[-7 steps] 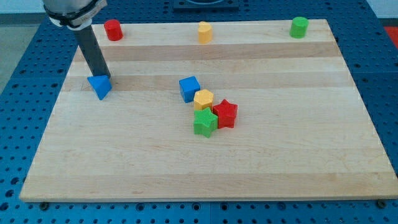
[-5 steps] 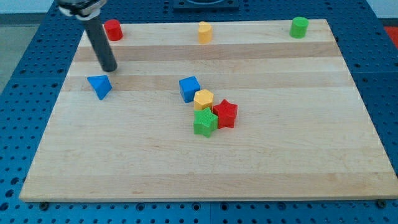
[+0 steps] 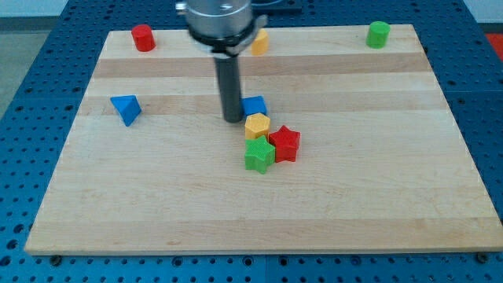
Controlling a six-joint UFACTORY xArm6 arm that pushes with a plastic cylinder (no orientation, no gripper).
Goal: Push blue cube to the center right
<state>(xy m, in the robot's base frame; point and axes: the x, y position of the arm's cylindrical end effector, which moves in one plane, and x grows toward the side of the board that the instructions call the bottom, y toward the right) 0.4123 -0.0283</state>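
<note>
One blue cube [image 3: 255,106] sits near the worktop [image 3: 377,196] centre, touching the yellow block [image 3: 257,126]. My tip [image 3: 233,119] stands against the cube's left side. No gripper fitted, so no grasp state.

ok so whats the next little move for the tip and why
Probably a short push toward the view's right. My tip sits against the left side of the blue cube, which lies near the board's middle. The yellow block touches the cube's lower edge, so aim straight right or slightly upward to avoid dragging it.
</note>
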